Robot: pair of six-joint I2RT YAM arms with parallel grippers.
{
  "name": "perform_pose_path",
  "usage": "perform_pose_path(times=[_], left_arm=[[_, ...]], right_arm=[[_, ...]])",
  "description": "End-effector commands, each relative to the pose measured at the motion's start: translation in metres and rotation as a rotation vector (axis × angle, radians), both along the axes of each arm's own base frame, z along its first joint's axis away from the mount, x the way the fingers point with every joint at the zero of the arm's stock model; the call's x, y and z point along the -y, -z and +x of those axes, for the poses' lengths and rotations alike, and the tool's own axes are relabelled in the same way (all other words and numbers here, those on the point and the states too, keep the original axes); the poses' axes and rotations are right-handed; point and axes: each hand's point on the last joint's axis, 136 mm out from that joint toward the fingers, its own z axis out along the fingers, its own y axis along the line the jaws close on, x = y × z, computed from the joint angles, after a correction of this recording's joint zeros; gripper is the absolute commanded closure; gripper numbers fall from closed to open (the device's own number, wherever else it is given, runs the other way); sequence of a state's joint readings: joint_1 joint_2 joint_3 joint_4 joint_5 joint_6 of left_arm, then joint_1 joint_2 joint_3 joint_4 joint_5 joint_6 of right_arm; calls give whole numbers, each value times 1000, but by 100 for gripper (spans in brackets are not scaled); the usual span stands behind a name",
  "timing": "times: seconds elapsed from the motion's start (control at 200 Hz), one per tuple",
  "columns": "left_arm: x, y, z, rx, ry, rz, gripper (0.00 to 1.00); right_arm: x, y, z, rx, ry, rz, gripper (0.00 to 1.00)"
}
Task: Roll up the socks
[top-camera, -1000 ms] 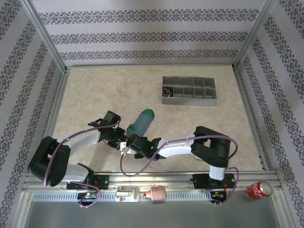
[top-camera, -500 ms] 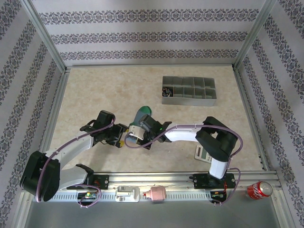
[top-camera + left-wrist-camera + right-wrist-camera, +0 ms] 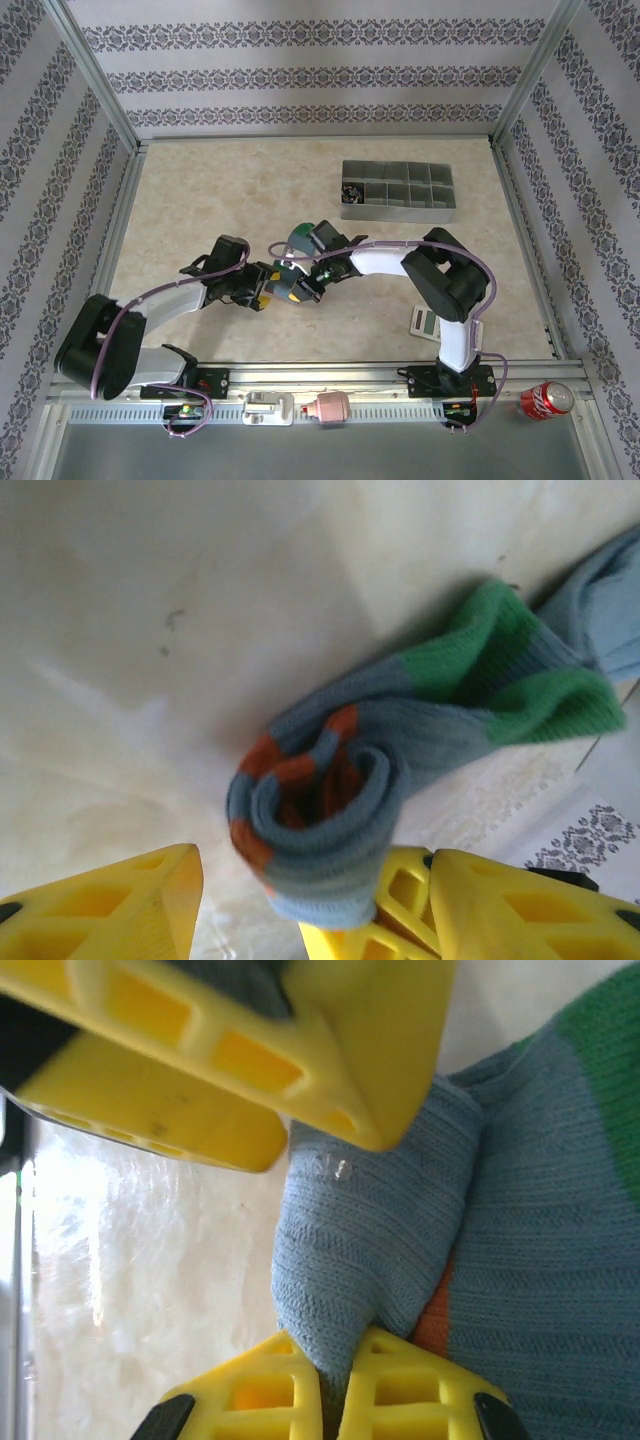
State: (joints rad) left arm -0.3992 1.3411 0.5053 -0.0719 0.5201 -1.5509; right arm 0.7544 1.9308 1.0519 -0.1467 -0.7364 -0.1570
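Note:
A blue-teal sock (image 3: 340, 780) with an orange cuff and green toe lies partly rolled on the table, its coil facing the left wrist camera. My right gripper (image 3: 340, 1365) is shut on a fold of the sock's blue fabric (image 3: 360, 1250). My left gripper (image 3: 315, 865) is open, its yellow fingers (image 3: 110, 910) standing on both sides of the roll's near end without pinching it. In the top view both grippers, left (image 3: 263, 286) and right (image 3: 300, 278), meet at the sock, whose green toe (image 3: 298, 238) pokes out behind them.
A grey compartment tray (image 3: 398, 205) stands at the back right. A grey calculator (image 3: 426, 325) lies near the right arm's base, and a red can (image 3: 545, 400) sits outside the front rail. Patterned walls and metal posts enclose the table.
My left gripper has opened and let go of the sock. My right gripper has carried the cuff end forward toward the toe, so the sock is now a shorter roll.

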Motion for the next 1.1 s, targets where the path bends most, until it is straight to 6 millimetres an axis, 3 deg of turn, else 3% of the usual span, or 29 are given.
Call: perform_pose_path(times=[0.0, 0.075, 0.13, 0.25, 0.31, 0.415, 0.575, 0.679, 0.789, 0.984, 1.094], left_arm=[[14, 1, 11, 45, 30, -25, 41], [17, 8, 13, 39, 35, -11, 45], [19, 14, 14, 30, 36, -3, 53], [12, 28, -3, -81, 34, 47, 100], [2, 33, -22, -157, 31, 90, 100], [-13, 37, -48, -253, -11, 122, 100], [-27, 30, -60, -307, -73, 130, 100], [-28, 28, -57, -333, -89, 104, 100], [-27, 28, -55, -362, -82, 91, 100], [-25, 28, -53, -380, -80, 82, 100], [-25, 29, -52, -385, -78, 74, 100]], right_arm=[[30, 36, -31, -265, 39, -151, 100], [29, 35, -29, -318, 51, -148, 100], [28, 35, -27, -341, 59, -151, 100], [29, 32, -20, -262, 57, -168, 100], [29, 22, -14, -145, 55, -147, 94], [28, -8, -4, 167, 36, -98, 67], [25, -48, -7, 791, -42, -139, 37], [22, -51, -11, 982, -86, -225, 35], [6, -45, -21, 1099, -158, -260, 35], [-27, -29, -26, 1173, -246, -292, 38], [-36, -19, -23, 1189, -270, -319, 43]])
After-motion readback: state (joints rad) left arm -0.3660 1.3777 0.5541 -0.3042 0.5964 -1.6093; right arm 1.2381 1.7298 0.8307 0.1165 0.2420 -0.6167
